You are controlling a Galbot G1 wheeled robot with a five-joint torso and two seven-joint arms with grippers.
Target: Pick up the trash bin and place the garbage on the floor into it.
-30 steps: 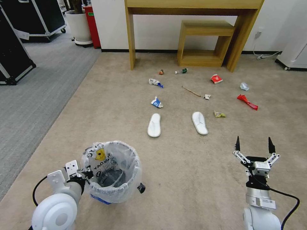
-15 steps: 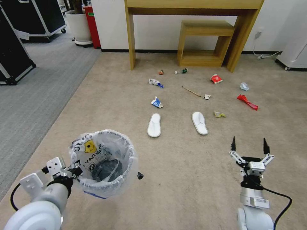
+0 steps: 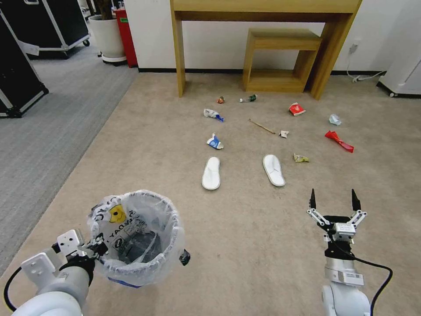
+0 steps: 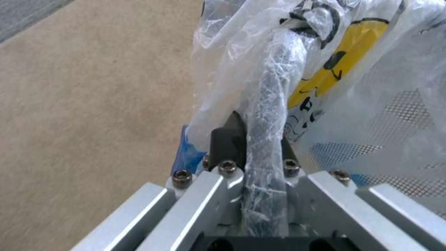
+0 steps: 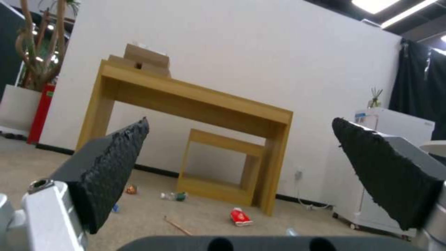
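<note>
Beige-tan short-pile carpet floor [image 3: 245,228] spreads from the robot to a white wall. On its near left part is the small round dark trash bin [image 3: 136,239] lined with a crinkly translucent white plastic bag; whether it rests on the carpet or hangs just off it I cannot tell. The left hand [image 3: 94,246] pinches the bin's bag-wrapped rim between its fingers [image 4: 228,141]. That single-point grip is the weak spot: the slick film could slide in the pinch, or the bin could swing and tip as the arm travels. Well ahead lies the garbage: two flat white slippers [image 3: 211,173], a crumpled white-and-blue wrapper [image 3: 215,141], a thin wooden stick [image 3: 262,126], a small green-labelled bottle [image 3: 248,98] and red packets [image 3: 338,141]. The right hand [image 3: 332,202] hovers low at the near right, fingers spread wide and empty. Thin flat litter may slip from its pads on the pile. A pale wooden table [image 3: 263,13] stands at the wall beyond.
</note>
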